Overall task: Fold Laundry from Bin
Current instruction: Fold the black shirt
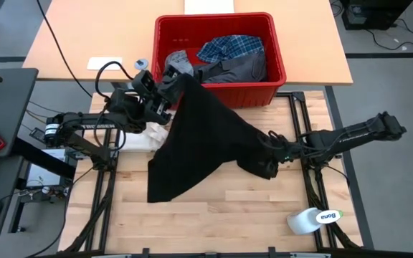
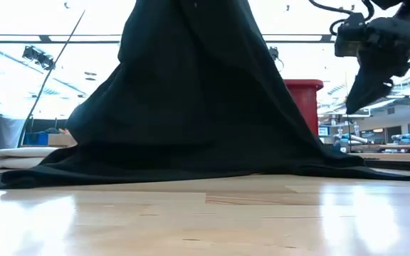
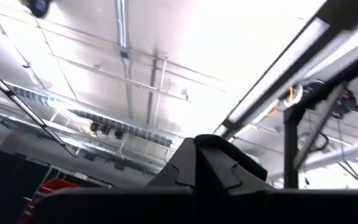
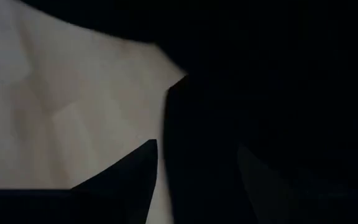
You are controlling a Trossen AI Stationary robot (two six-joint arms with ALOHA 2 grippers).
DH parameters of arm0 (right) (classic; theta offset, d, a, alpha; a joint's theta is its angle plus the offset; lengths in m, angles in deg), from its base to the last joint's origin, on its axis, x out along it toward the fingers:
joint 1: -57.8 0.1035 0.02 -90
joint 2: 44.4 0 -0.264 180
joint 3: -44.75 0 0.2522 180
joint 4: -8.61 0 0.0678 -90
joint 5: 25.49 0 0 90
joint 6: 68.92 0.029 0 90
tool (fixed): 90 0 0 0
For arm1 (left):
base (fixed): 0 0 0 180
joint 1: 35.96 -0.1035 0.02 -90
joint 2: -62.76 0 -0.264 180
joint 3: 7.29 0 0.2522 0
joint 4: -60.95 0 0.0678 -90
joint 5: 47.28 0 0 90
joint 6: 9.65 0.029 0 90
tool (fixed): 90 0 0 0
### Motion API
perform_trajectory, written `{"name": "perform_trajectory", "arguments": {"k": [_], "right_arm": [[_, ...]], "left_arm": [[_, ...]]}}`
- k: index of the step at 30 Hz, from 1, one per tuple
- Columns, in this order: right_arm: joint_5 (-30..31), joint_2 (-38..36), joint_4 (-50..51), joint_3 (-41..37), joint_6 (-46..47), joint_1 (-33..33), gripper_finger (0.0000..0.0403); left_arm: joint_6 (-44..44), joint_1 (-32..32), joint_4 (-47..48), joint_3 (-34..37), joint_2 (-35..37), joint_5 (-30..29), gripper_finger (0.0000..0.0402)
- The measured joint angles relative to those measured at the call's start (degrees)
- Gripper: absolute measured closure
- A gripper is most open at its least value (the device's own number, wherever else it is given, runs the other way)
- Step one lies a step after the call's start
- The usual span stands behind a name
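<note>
The black garment [image 1: 199,140] hangs from the clenched left gripper [image 1: 169,89] near the bin [image 1: 219,51], trailing onto the bench [image 1: 214,226]. Soft, limp; the right gripper [image 1: 269,170], jaws spread, should pinch its right edge.

A white bottle [image 1: 312,219] is lying on its side at the near right corner of the wooden surface [image 1: 214,222], showing the brand name "Bona" upside down; white lettering along the left arm [image 1: 92,122] is too small to read.
</note>
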Motion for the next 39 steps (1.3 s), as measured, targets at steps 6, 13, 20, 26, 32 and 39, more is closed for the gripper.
{"name": "perform_trajectory", "arguments": {"k": [6, 13, 20, 26, 32, 39], "right_arm": [[12.2, 4.9, -6.5, 0.0, -19.0, 0.2, 0.0172], [18.1, 14.7, -20.7, 0.0, -30.6, 0.1, 0.0173], [23.7, 23.3, -30.6, 0.0, -29.2, -0.3, 0.0173], [28.1, 29.8, -38.7, 0.1, -29.2, -1.5, 0.0173], [32.7, 33.9, -43.7, 0.1, -28.9, -3.0, 0.0173], [42.0, 33.3, -46.3, 0.1, -28.2, -8.1, 0.0173]], "left_arm": [[0.1, 0.0, -1.5, 0.0, 0.0, -6.5, 0.0393], [0.1, 0.0, -1.9, 0.0, 0.0, -12.9, 0.0393], [0.0, 0.0, -3.3, 0.0, 0.0, -15.2, 0.0393], [-0.4, 0.0, -3.4, 0.0, 0.0, -15.4, 0.0393], [-0.7, 0.0, -3.5, 0.0, 0.0, -15.4, 0.0393], [-2.3, 0.4, -3.5, 0.0, 0.0, -15.4, 0.0393]]}}
